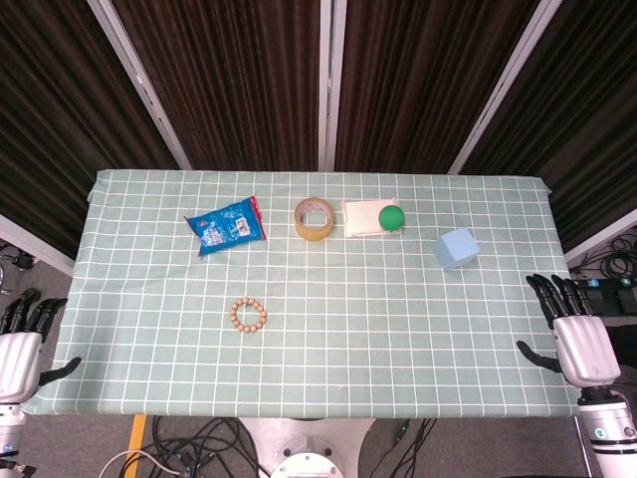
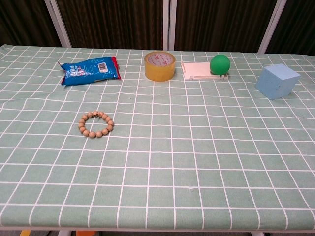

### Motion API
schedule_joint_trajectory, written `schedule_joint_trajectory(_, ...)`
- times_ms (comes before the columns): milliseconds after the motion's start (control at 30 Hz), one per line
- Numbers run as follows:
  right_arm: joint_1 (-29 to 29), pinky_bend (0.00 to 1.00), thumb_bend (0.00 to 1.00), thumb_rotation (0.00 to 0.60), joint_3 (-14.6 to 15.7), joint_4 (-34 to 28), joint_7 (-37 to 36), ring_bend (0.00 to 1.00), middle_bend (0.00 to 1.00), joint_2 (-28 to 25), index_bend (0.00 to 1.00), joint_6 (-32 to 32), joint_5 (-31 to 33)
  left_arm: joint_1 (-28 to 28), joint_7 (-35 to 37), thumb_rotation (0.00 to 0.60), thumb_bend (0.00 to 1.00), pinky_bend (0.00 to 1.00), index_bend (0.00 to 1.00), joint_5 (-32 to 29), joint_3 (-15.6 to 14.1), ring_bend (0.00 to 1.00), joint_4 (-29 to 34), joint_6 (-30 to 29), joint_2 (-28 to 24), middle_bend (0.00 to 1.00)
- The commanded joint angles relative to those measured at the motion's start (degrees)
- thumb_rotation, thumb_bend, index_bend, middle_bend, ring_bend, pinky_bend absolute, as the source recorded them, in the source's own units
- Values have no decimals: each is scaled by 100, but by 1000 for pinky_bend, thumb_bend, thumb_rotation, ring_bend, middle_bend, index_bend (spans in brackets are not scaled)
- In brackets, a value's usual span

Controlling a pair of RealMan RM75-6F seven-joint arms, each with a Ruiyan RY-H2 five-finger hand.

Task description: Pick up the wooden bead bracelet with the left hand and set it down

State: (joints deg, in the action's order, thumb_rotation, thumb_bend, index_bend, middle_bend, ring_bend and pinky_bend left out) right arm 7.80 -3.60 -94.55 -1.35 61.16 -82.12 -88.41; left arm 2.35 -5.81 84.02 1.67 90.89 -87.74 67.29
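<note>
Beyond the wooden bead bracelet (image 1: pixel 249 316) lie blue packet (image 1: pixel 226 225) and tape roll (image 1: pixel 315 219); both robot hands spread, idle.

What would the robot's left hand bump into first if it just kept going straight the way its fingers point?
Probably nothing. The left hand sits off the table's left edge, fingers pointing up the picture alongside it. That line passes left of the snack bag and bracelet, though depth is unclear.

green checked tablecloth (image 1: pixel 398 329), blue cube (image 1: pixel 456 249)

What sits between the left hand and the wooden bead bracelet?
Nothing: head view shows only bare green checked tablecloth between the left hand and the wooden bead bracelet.
</note>
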Motion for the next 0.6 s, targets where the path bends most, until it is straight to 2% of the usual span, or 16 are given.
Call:
schedule_joint_trajectory(33, -21, 0, 101, 600, 9, 21, -31, 0, 82, 1, 0, -33, -2, 8, 3, 600, 0, 94, 165, 0, 9, 53, 7, 14, 3, 163)
schedule_joint_trajectory(267, -97, 0, 101, 600, 3, 60, -92, 0, 82, -29, 0, -206, -35, 73, -32, 600, 0, 99, 186, 125, 22, 56, -13, 38, -6, 177)
schedule_joint_trajectory(333, -121, 0, 101, 600, -25, 63, -95, 0, 82, -59, 0, -297, -49, 158, -74, 600, 0, 116, 200, 218, 66, 93, -36, 56, -19, 201)
schedule_joint_trajectory(433, -141, 0, 101, 600, -75, 61, -65, 0, 82, -114, 0, -413, -71, 391, -137, 600, 0, 219, 239, 478, 131, 182, -118, 158, -39, 230)
schedule_joint_trajectory(600, -169, 0, 101, 600, -129, 29, -40, 0, 82, -202, 0, -541, -92, 1040, 60, 600, 0, 287, 309, 1187, 117, 198, -404, 638, 29, 308)
